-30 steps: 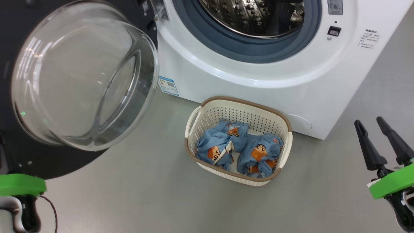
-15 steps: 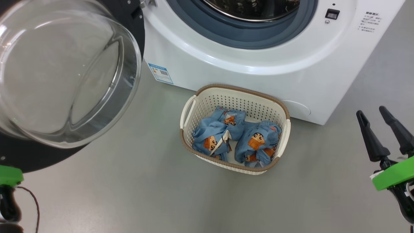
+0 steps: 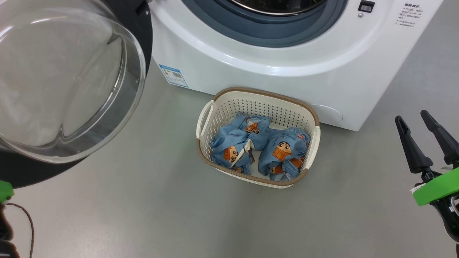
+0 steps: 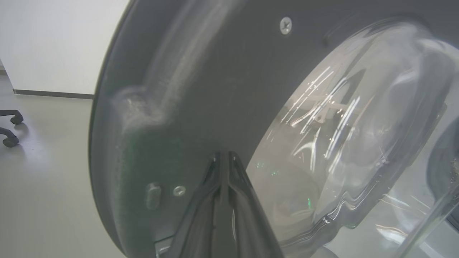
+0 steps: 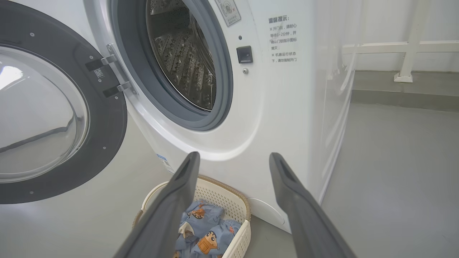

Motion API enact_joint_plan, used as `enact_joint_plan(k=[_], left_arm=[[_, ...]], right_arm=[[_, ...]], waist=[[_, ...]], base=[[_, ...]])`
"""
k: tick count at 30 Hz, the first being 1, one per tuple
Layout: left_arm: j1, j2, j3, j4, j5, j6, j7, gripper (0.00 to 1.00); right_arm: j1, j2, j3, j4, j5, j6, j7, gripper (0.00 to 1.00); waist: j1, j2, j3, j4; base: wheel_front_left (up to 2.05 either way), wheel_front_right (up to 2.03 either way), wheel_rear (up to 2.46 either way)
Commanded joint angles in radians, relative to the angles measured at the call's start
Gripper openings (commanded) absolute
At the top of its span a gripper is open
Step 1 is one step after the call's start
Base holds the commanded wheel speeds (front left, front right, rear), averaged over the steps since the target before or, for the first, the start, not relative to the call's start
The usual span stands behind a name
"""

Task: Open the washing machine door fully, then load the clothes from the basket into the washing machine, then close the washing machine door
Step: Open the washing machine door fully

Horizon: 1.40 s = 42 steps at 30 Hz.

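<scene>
The washing machine door stands swung open at the left, its glass porthole bulging toward me. The white washing machine shows its grey gasket and steel drum. The basket sits on the floor against the machine's front, with two bundles of clothes in it. My right gripper is open and empty, to the right of the basket; in its wrist view the basket shows ahead, low in the picture. My left gripper is shut, its tips at the door's dark inner face.
Grey floor spreads in front of the basket and to the machine's right. A blue energy sticker marks the machine's lower left corner. Chair castors stand on the floor beyond the door. A white railing runs behind the machine.
The head camera has shifted, so machine and basket sit higher and further left in that view. The door and the left arm's green mount have slid toward the left edge. Both grippers keep their states.
</scene>
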Motion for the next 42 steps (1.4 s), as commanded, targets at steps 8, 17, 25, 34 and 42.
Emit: enact_joint_plan(k=[8,17,25,34,42], left_arm=[[-0.017,0.072,0.065,-0.005,0.05,-0.022,-0.005,0.0],[-0.03,0.075,0.1,0.015,0.077,-0.029,-0.005,0.0],[-0.031,0.061,0.124,0.027,0.093,-0.041,-0.005,0.0],[0.021,0.017,0.122,-0.037,0.08,-0.07,-0.005,0.0],[0.101,-0.034,0.049,-0.149,0.035,-0.075,-0.005,0.73]], right_arm=[[-0.015,-0.03,0.03,-0.012,0.003,0.008,-0.012,1.0],[-0.022,-0.041,0.042,-0.014,0.006,0.008,-0.012,1.0],[-0.028,-0.044,0.051,-0.011,0.009,0.008,-0.012,1.0],[-0.007,-0.018,0.046,-0.006,0.01,0.008,-0.012,1.0],[0.012,0.014,0.033,-0.011,0.006,0.008,-0.012,1.0]], waist=[[-0.0001,0.0,-0.013,0.0],[-0.0001,0.0,-0.004,-0.003],[-0.0001,0.0,-0.012,-0.007],[-0.0001,0.0,-0.055,-0.001],[-0.0001,0.0,-0.091,-0.01]], base=[[0.0,0.0,0.0],[0.0,0.0,0.0],[0.0,0.0,0.0],[0.0,0.0,0.0],[0.0,0.0,0.0]])
